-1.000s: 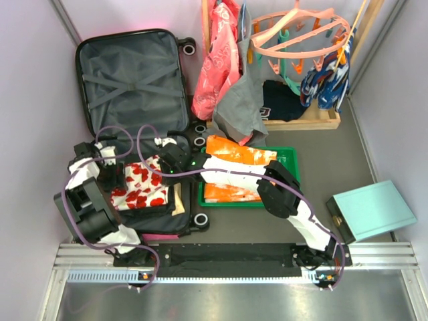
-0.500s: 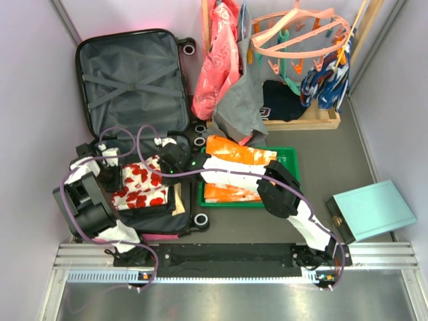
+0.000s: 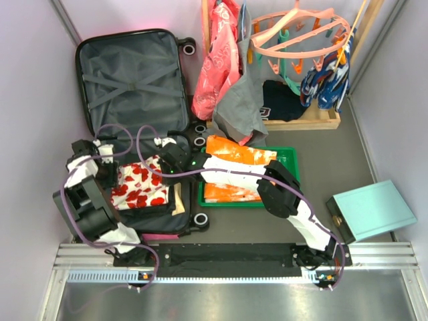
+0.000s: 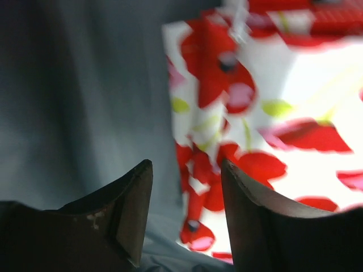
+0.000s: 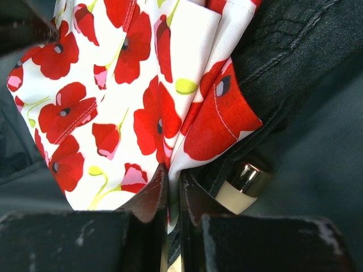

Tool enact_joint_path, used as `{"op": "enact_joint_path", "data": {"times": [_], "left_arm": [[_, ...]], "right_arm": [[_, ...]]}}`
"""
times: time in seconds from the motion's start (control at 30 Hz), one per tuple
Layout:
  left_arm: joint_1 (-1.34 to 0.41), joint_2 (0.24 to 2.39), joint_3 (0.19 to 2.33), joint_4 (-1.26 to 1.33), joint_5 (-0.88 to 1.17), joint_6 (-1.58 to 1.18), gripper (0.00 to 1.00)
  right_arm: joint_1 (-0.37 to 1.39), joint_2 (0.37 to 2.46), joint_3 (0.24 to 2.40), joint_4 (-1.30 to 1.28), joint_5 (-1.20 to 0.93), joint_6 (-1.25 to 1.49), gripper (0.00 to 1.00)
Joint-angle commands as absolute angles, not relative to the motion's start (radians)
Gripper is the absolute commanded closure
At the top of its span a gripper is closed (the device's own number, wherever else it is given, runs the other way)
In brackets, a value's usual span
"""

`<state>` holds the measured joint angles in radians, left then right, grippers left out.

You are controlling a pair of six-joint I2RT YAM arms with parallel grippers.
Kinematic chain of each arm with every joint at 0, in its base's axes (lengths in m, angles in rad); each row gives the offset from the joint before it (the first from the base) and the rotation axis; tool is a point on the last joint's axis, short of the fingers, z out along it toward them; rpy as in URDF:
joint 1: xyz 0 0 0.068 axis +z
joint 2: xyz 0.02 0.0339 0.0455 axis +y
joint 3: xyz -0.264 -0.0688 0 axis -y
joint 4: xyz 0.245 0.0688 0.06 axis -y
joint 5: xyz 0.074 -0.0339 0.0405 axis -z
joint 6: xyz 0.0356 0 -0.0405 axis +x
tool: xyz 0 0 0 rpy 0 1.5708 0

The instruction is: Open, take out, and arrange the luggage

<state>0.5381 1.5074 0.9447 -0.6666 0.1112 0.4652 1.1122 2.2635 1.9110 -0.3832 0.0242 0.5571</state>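
At the left of the floor, as seen from the top camera, the luggage (image 3: 130,77) lies open. Its grey strapped half is toward the far wall. Its near half is under both my grippers, with a strip of pink shell showing at the near edge. A poppy-print cloth (image 3: 140,182) lies in that near half. My left gripper (image 3: 107,170) is at the cloth's left side. In the left wrist view its fingers (image 4: 127,212) stand apart, with grey lining and the cloth's edge showing in the gap. I cannot tell whether either finger touches the fabric. My right gripper (image 3: 165,160) is at the cloth's far right corner. In the right wrist view its fingers (image 5: 148,198) are drawn together and clamped on a fold of the cloth, which runs down between them. A dark denim garment (image 5: 295,51) lies just beside that fold, with a shiny gold-coloured cylinder (image 5: 244,184) against it. A green tray (image 3: 289,157) sits just beside the luggage on the right.
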Motion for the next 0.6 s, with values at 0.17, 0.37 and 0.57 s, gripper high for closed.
{"op": "enact_joint_path", "data": {"times": [0.17,0.37,0.57], "left_arm": [[0.560,1.710,1.072,-0.712,0.189,0.466,0.42],[0.558,1.761,1.066,-0.742,0.278,0.492,0.51],[0.560,1.752,1.055,-0.730,0.256,0.489,1.00]], "right_arm": [[1.089,2.172,1.901,-0.362,0.048,0.531,1.00],[1.089,2.175,1.899,-0.360,0.044,0.529,1.00],[1.089,2.174,1.899,-0.360,0.046,0.531,1.00]]}}
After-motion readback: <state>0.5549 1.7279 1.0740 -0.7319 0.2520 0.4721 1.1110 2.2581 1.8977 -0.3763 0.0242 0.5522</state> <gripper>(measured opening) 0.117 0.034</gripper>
